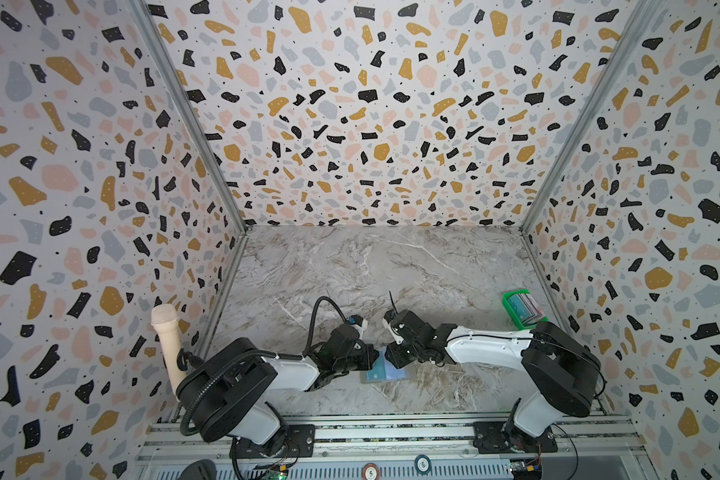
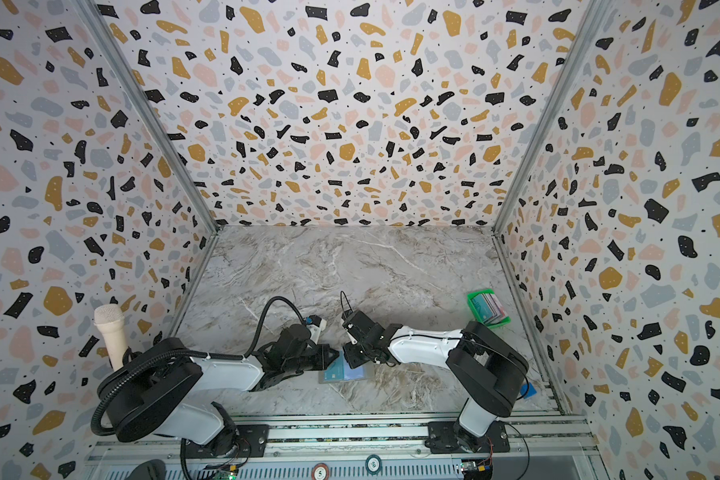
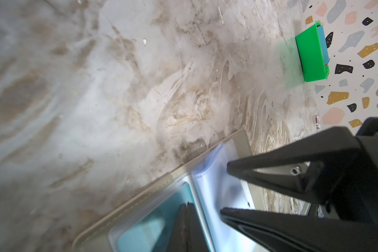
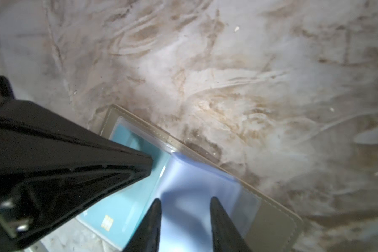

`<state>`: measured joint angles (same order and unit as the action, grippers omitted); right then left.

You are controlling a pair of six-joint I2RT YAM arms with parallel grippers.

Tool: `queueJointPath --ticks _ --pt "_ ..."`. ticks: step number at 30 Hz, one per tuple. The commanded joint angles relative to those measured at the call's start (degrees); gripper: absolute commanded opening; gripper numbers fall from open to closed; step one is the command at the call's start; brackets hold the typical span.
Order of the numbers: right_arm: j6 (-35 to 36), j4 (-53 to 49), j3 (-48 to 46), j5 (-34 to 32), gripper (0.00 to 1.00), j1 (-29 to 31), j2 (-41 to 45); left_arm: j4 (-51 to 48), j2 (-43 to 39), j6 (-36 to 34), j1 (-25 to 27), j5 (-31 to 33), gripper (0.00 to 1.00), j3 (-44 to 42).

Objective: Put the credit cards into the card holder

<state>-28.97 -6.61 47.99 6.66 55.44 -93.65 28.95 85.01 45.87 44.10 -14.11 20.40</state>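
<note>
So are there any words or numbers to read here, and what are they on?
"5": on the round red-rimmed disc, seen in both top views.
Teal disc beside it: marks too small to read.
Credit cards in the green tray: print too blurred.

Marble-patterned tabletop point(image 1: 391, 266) is enclosed on three sides by terrazzo-print walls point(image 1: 371, 104); aluminium rail point(image 1: 391, 440) is seen at lower frame edge.

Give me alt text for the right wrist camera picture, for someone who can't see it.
An open grey card holder lies on a marble table, with a teal card in one clear pocket. The right gripper, jaws apart, hovers over the neighbouring clear pocket; the shut left gripper points at the teal card.
</note>
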Motion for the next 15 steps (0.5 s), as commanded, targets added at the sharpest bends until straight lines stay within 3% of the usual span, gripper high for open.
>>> queueJointPath --ticks 1,6,11,15 --pt "-0.8 -2.0 -0.2 -0.5 0.27 0.6 -1.2 -2.0 1.5 -0.1 0.2 0.0 0.0 -1.0" --pt "-0.2 -3.5 -0.1 -4.2 0.18 1.1 -1.2 -2.2 0.6 -0.1 0.1 -0.1 0.0 -1.0" --pt "1.2 -5.8 1.4 -7.2 0.34 1.7 2.4 -3.3 -3.7 0.7 0.1 -0.1 0.0 -0.9" --pt "2.5 -9.0 3.6 -10.9 0.36 1.8 3.6 -6.5 -7.2 0.3 0.1 0.9 0.0 -0.1"
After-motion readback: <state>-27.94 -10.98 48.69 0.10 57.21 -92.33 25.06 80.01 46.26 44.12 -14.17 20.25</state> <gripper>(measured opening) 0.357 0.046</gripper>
